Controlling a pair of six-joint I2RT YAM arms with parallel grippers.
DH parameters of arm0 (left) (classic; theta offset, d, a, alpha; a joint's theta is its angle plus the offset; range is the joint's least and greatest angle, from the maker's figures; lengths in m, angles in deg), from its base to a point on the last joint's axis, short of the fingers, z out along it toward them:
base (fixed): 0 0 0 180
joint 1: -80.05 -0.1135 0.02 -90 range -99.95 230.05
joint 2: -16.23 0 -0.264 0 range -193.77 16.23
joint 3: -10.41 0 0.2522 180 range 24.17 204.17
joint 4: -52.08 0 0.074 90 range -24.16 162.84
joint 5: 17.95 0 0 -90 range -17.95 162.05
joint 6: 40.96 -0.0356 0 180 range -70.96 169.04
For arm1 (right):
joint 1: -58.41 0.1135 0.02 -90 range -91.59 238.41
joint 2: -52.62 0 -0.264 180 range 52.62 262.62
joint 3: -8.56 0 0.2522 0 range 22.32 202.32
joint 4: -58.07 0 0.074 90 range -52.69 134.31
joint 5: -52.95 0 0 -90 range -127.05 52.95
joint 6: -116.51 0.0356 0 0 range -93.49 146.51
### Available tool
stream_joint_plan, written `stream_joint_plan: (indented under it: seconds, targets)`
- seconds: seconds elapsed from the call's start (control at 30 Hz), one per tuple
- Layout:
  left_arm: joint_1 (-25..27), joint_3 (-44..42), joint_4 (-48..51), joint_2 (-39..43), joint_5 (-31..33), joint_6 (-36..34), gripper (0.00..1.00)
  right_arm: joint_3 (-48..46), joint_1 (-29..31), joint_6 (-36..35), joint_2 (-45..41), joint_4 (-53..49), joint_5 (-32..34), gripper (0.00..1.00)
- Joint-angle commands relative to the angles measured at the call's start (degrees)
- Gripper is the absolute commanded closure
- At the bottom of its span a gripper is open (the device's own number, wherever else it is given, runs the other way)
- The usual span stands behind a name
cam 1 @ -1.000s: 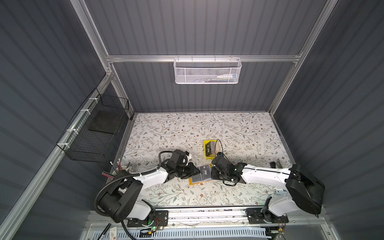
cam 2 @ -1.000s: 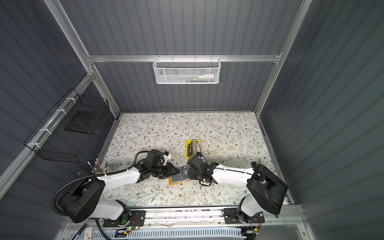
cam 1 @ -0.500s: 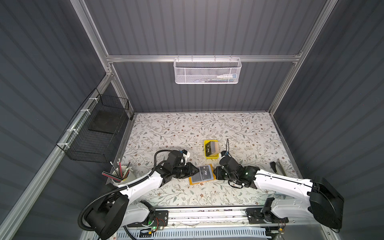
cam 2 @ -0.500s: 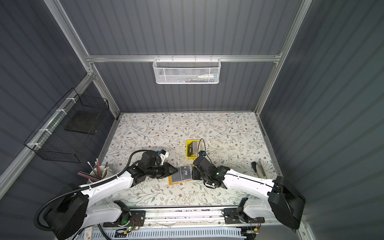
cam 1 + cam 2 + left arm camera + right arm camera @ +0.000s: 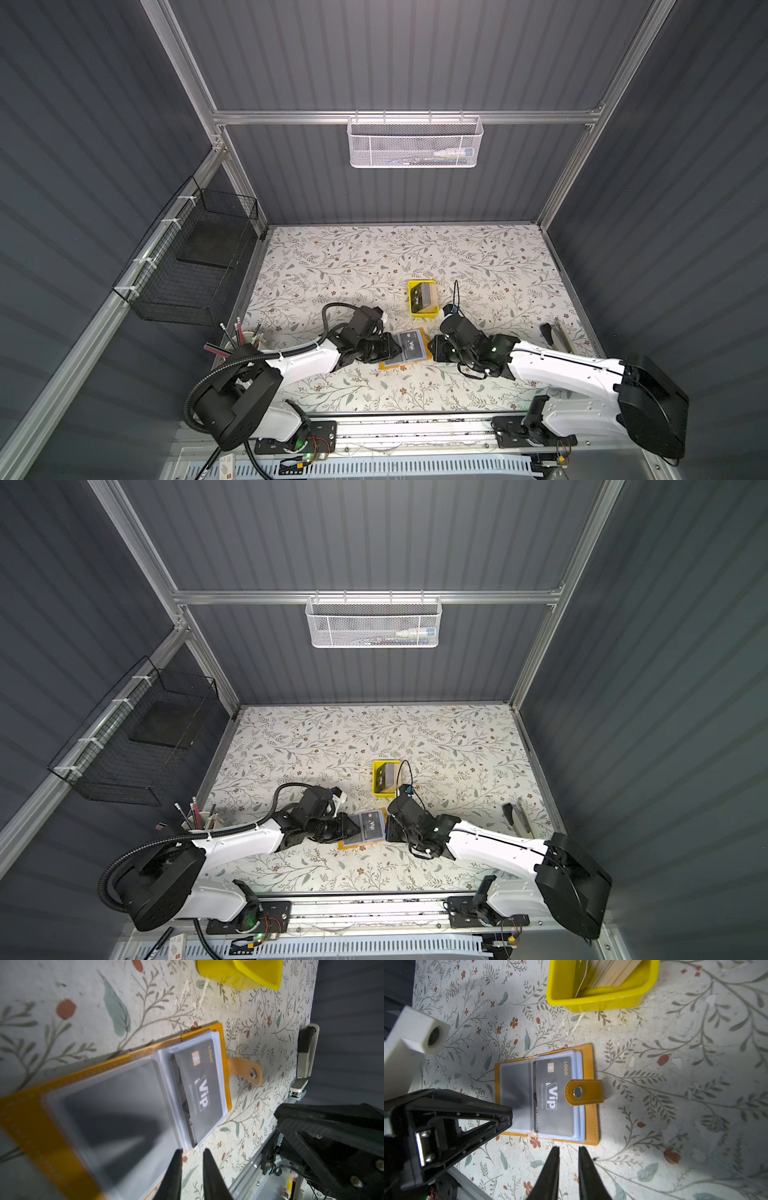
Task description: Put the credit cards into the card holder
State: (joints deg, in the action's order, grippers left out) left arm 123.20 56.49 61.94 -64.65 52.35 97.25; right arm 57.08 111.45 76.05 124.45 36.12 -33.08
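Right gripper (image 5: 569, 1149) edged off the card holder (image 5: 591, 1124); left gripper (image 5: 192, 1152) at its sleeve corner; both pincers narrowly apart, empty.

Both arms wear white shells between bulky black joints. The left arm (image 5: 299, 363) carries a ribbed black hose (image 5: 232, 356), the right arm (image 5: 557, 368) a thin looped black cable (image 5: 456, 295). Each ends in slim, tapering black fingers (image 5: 553, 1167) on black triangular frames (image 5: 452, 1103) dotted with small screws.
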Motion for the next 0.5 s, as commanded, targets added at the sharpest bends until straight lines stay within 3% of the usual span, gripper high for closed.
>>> stream_joint_plan:
  seconds: [0.0, 0.47]
  targets:
    - [0.43, 2.1, -0.6, -0.85, 3.29, 0.2, 0.79, -0.81, 0.16, -0.22, 0.39, 0.48, 0.13, 0.79]
    - [1.21, 7.77, 4.67, -5.9, 5.83, -3.93, 0.79, -0.08, 0.14, -0.64, 4.76, 4.01, 0.43, 0.78]
